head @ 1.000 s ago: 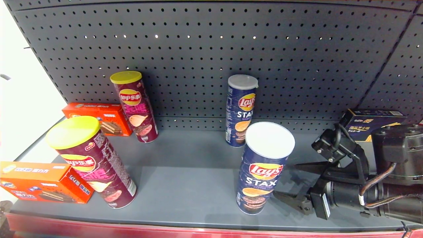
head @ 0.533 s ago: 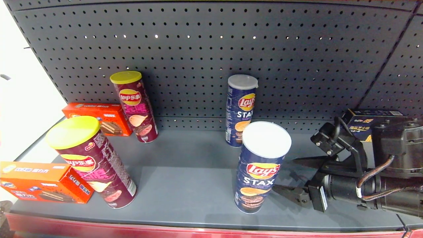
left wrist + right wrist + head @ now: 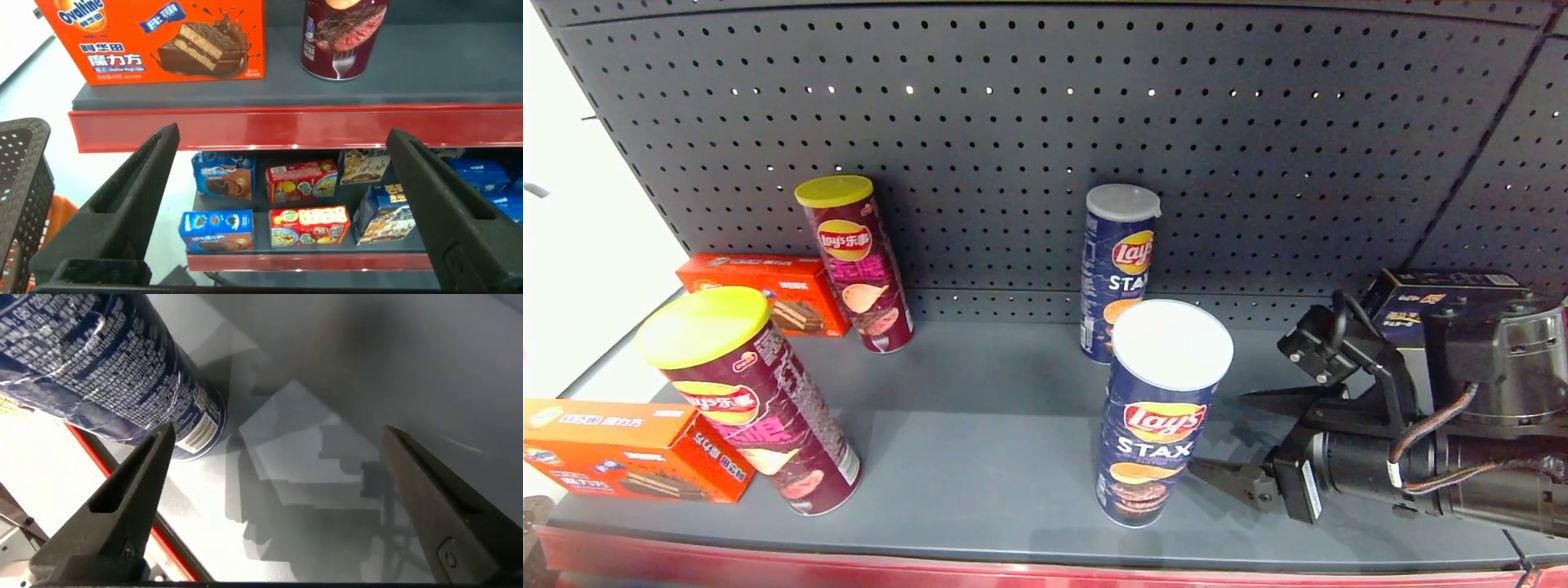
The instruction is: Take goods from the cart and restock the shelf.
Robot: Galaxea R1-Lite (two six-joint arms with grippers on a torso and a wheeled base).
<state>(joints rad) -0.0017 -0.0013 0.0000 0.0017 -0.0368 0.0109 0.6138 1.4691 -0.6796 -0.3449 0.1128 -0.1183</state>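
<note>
Front blue can [image 3: 1164, 408] + R gripper [image 3: 1218, 433] slid left | R fingers spread beside can | L gripper [image 3: 282, 132] spread

Shop: pegboard-backed shelf [image 3: 980, 425], chip cans [image 3: 1119, 269], boxed snacks [image 3: 302, 181] stocked below.

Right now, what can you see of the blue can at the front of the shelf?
The front blue can is a tall tube with a flat white lid and a printed label. It stands upright on the grey shelf near its front edge, before a second blue can. The open right gripper is beside its base; contact is unclear.
</note>
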